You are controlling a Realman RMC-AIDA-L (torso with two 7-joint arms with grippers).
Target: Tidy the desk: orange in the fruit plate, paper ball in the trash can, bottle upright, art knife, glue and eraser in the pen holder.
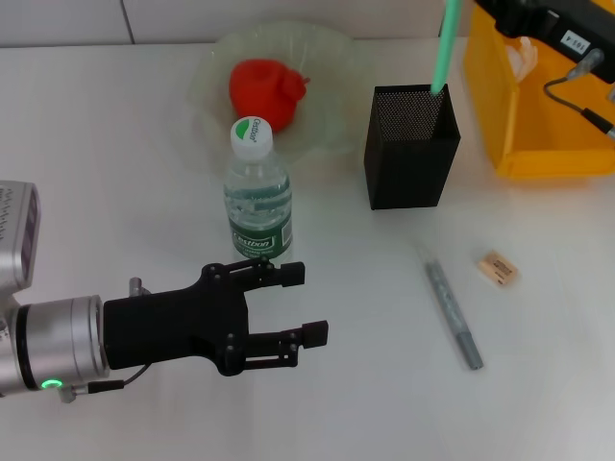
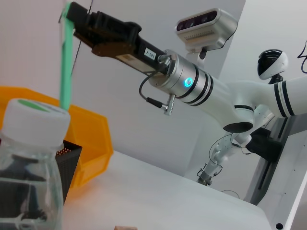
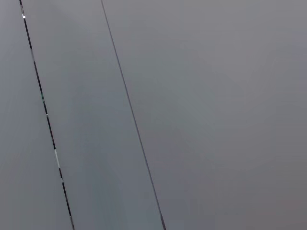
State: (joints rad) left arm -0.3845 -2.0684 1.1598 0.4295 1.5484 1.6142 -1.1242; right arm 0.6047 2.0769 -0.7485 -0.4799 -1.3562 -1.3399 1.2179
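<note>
White desk (image 1: 115, 144) carried one yellow trash can (image 1: 538, 106), one fruit plate (image 1: 327, 86) holding one orange (image 1: 264, 88), one pen holder (image 1: 411, 149) under the right gripper (image 2: 74, 19) (pinching a green stick (image 1: 444, 48)), one upright bottle (image 1: 258, 187) before the open, empty left gripper (image 1: 298, 305), one grey pen (image 1: 454, 315), one eraser (image 1: 499, 267).

Even, bright overhead light washes the white desk (image 1: 144, 144), leaving only soft, short shadows beside the pen holder (image 1: 411, 154) and bottle (image 1: 258, 197). In the left wrist view the bottle looms blurred (too close for focus). The right wrist view shows flat, dull grey.
</note>
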